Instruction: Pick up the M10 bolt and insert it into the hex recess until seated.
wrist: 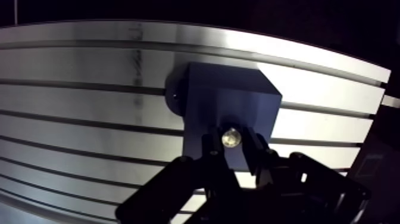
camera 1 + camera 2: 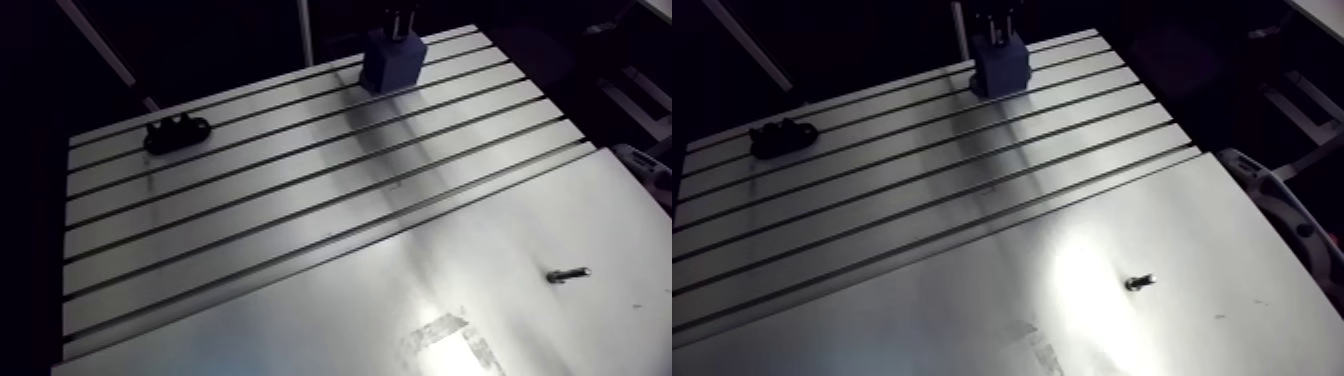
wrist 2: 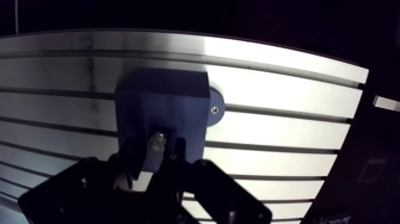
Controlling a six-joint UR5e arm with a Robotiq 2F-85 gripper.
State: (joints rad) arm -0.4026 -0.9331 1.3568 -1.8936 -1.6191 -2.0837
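My gripper [image 1: 231, 146] is pinching the M10 bolt [image 1: 230, 137], held right over the blue block [image 1: 229, 98] on the slotted surface [image 1: 71, 71]; a second bolt [image 2: 568, 273] lies on the smooth plate, well apart

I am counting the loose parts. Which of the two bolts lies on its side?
The small bolt, alone on the smooth plate. The other bolt is held at the blue block, between the jaws of the gripper.

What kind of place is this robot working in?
Probably a robotics lab or workshop test bench: a slotted aluminium table, a blue fixture block standing on it, and the gripper holding a bolt at the block.
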